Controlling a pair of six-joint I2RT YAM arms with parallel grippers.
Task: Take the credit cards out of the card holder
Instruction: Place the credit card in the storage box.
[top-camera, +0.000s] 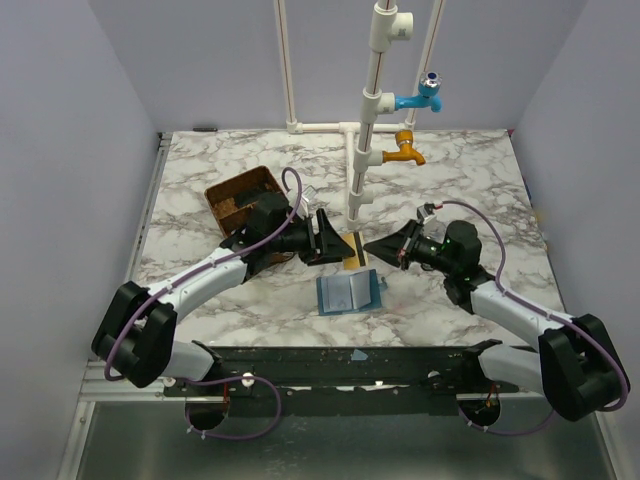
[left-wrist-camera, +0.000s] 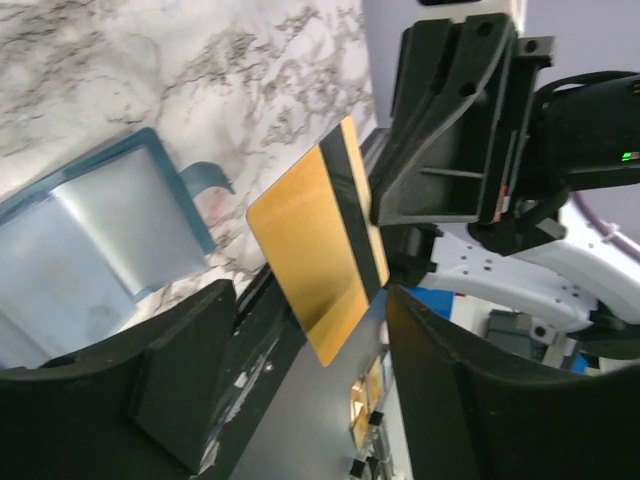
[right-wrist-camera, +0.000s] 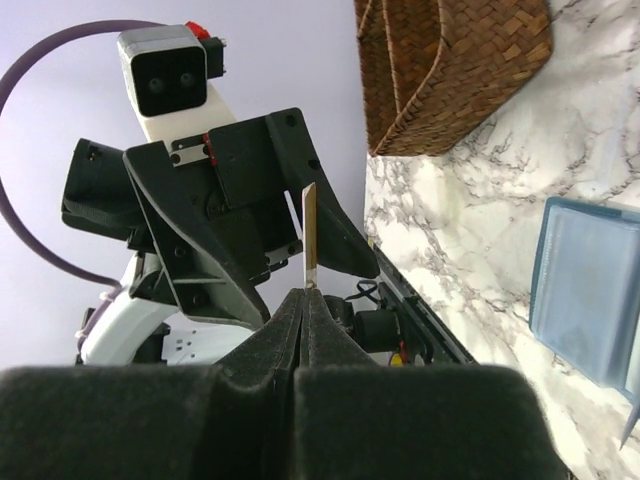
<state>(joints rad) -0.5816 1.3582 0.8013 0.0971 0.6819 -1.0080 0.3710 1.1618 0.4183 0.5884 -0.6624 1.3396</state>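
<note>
1. Holder (top-camera: 348, 293): blue, lying flat and spread open on the table (top-camera: 450, 180), centred between the two arms and nearest their bases. Long axis runs left to right, slightly skewed. Its pale pockets face up.

2. Card (left-wrist-camera: 310, 250): gold, with a black stripe along one long edge. It is out of the holder and held in the air just beyond the holder's far edge. From above, its long axis runs roughly near to far. The gold face is turned toward the left arm, and the right wrist view shows it edge-on.

3. Right gripper (right-wrist-camera: 308, 300): fingers closed together on the card, gripping at the striped edge.

4. Left gripper (top-camera: 338, 243): jaws apart, one on each side of the card's free end. A gap shows on the near-side finger. Contact at the other finger cannot be confirmed from these views.

5. Tray (right-wrist-camera: 450, 90): brown, woven, far-left of the grippers and well apart from the holder.

6. Pipe stand (top-camera: 368, 120): white, upright at the far centre, carrying a blue tap (top-camera: 420, 98) above an orange tap (top-camera: 403, 152).

7. Surface and room: white marble-patterned tabletop with grey veining, enclosed by plain pale walls (top-camera: 60, 120) on the left, right and far sides.
</note>
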